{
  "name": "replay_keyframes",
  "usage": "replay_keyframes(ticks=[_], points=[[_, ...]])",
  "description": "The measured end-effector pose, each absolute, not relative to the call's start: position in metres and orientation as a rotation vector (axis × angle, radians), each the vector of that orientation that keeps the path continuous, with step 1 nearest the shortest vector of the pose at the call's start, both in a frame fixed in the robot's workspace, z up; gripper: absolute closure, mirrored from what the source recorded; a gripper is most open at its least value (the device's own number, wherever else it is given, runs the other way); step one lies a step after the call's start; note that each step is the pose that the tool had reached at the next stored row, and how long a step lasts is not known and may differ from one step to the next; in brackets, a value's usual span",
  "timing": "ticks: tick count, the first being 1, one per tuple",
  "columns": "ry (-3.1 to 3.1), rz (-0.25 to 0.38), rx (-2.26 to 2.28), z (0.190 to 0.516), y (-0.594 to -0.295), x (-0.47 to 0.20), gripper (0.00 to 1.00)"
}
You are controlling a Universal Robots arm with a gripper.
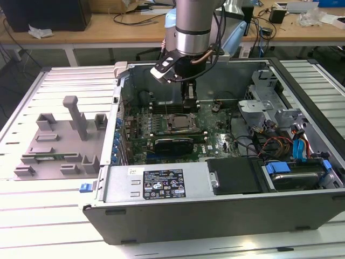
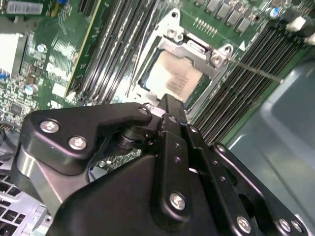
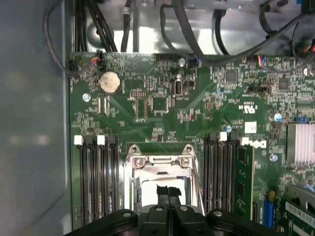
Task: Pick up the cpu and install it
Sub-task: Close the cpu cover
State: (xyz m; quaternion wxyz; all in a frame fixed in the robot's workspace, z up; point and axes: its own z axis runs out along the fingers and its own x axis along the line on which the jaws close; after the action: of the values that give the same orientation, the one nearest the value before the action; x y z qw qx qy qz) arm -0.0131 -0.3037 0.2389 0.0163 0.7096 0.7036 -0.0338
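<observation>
Obs., exterior view, with the socket (image 1: 180, 124) as reference.
- A grey tray (image 1: 59, 145) with blocky posts lay on the table, well off to the exterior view's left of the socket and outside the computer case (image 1: 215, 210).
- The arm (image 1: 194, 27) came down from above the socket into the open case.
- The gripper (image 1: 189, 102) hung close over the socket. In the first wrist view its fingers (image 3: 162, 191) were pressed together, tip against tip, with nothing between them.
- The cpu (image 1: 179, 123) sat flat inside the socket with its silvery top up and the metal frame around it. It is seen in both wrist views (image 2: 172, 78) (image 3: 147, 189).
- The gripper (image 3: 169, 191) tips lay over the cpu's middle. Whether they touched it could not be told.
- Memory slots (image 3: 96, 177) ran along both sides of the socket on the motherboard (image 3: 162, 98).
- Blue and orange cables (image 1: 299, 145) were bundled well to the exterior view's right of the socket, within the case.
</observation>
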Motion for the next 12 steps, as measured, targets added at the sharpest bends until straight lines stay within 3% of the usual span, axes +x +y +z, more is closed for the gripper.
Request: replay_keyframes(ticks=[12], points=[[2.376, -0.100, 1.993, 0.2389, -0.3038, -0.0134, 0.89]])
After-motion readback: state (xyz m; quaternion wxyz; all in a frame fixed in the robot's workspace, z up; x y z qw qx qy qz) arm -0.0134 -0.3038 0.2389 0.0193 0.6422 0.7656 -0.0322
